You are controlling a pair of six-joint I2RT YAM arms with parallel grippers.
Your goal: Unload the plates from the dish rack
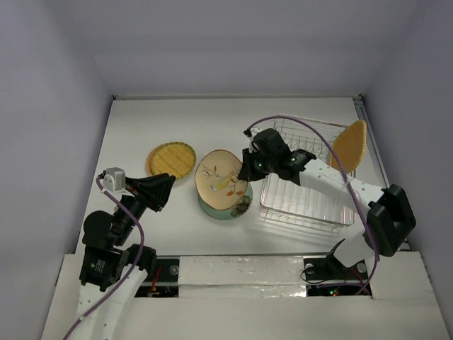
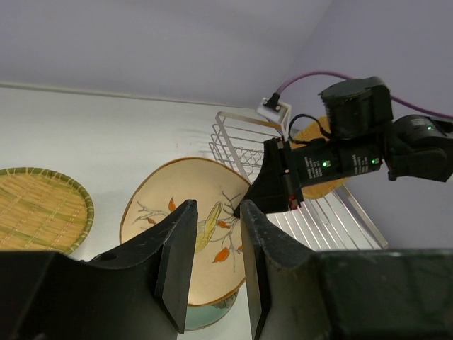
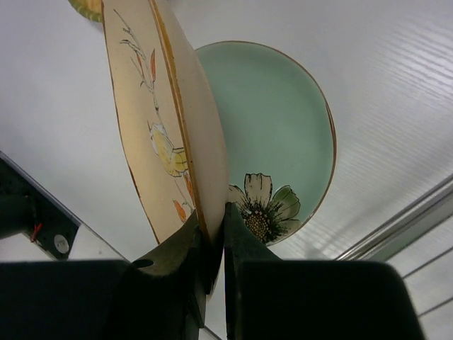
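Observation:
My right gripper [image 1: 247, 172] is shut on the rim of the cream floral plate [image 1: 219, 178], holding it tilted over the pale green flower plate [image 1: 228, 210], which lies flat on the table left of the dish rack [image 1: 304, 202]. In the right wrist view the fingers [image 3: 244, 248] pinch the cream plate [image 3: 138, 106] edge above the green plate [image 3: 283, 127]. The round orange woven plate [image 1: 170, 159] lies flat at the left. The rounded-square orange woven plate [image 1: 349, 144] stands at the rack's far right. My left gripper [image 1: 164, 190] is open and empty. The yellow-green plate lies on top of the round orange one.
The white table [image 1: 163, 120] is walled at the back and both sides. The rack's wire corner [image 2: 241, 145] shows in the left wrist view behind the right gripper [image 2: 272, 188]. A purple cable [image 1: 297, 122] loops over the rack.

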